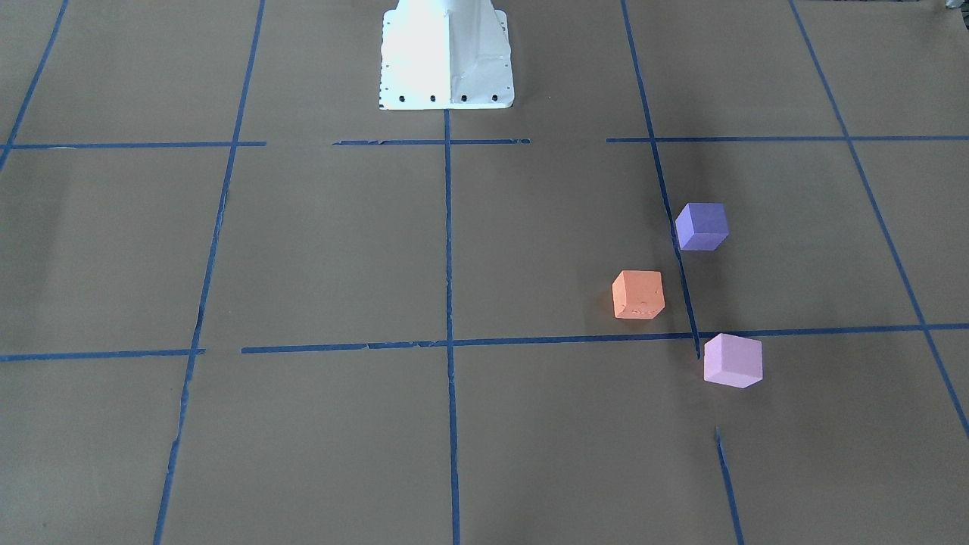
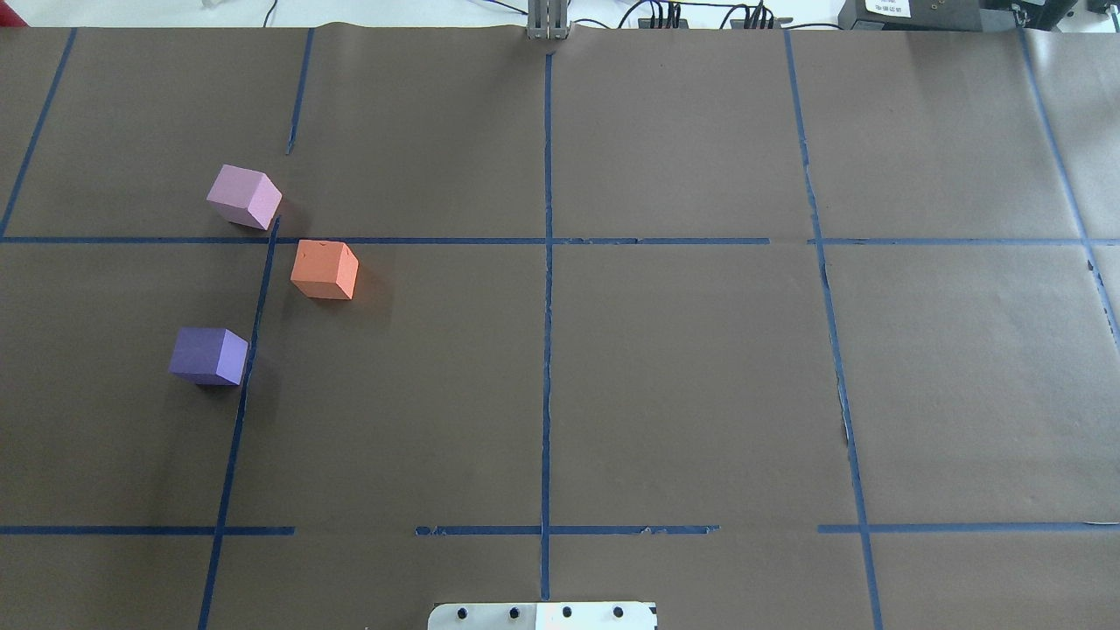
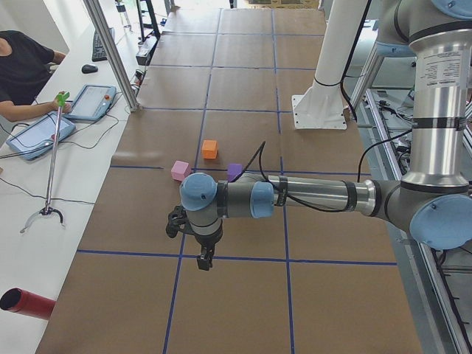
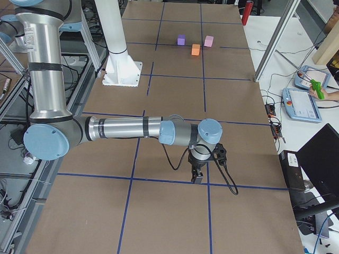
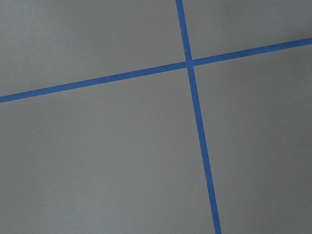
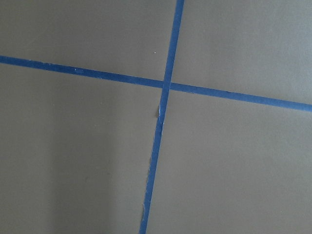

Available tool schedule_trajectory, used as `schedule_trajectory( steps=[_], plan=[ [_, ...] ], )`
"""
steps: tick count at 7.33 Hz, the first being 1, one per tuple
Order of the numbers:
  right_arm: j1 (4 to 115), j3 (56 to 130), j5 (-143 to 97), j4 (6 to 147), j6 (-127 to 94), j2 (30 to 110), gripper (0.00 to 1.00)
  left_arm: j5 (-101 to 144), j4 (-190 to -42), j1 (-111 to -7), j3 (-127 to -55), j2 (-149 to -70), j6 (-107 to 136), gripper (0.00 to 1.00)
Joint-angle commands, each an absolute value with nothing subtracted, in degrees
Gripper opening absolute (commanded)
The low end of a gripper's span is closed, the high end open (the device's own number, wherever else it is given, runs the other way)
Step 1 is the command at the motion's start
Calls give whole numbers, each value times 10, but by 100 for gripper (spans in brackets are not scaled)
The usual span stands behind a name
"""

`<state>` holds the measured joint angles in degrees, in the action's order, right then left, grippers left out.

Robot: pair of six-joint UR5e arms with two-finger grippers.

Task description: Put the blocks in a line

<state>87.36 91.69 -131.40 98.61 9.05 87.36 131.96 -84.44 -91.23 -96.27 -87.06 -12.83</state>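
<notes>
On the robot's left half of the tabletop [image 2: 682, 367], three blocks are set apart. The pink-lilac block [image 2: 244, 197] lies farthest from the base and the violet-blue block [image 2: 209, 356] nearest. The orange block [image 2: 324, 270] is offset toward the middle. The left tool [image 3: 204, 258] and right tool [image 4: 197, 176] are held well away over blue tape lines. Whether either is spread or pressed together cannot be told from the side views.

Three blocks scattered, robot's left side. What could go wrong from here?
1. The orange block sits close to the pink block; the left arm's fingers lowering around one may nudge the other.
2. The pink block is turned differently from the other two, so a misaligned grasp could twist it and leave the line crooked.
</notes>
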Motion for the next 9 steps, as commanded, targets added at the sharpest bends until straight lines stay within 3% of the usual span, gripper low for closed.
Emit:
schedule_trajectory(
  steps=[1, 4, 6, 8, 9],
  plan=[
    [874, 917, -1314, 986, 91, 874, 100, 1319, -844, -912, -964, -869, -128, 100],
    [874, 917, -1314, 986, 91, 874, 100, 1331, -834, -912, -975, -890, -122, 100],
    [874, 918, -1314, 986, 91, 874, 100, 1348, -734, -898, -1006, -968, -80, 100],
    [874, 917, -1314, 986, 91, 874, 100, 1359, -712, -780, -1075, -1032, 117, 100],
    [874, 917, -1314, 986, 91, 874, 100, 1358, -713, -723, -1071, -1087, 204, 100]
  ],
)
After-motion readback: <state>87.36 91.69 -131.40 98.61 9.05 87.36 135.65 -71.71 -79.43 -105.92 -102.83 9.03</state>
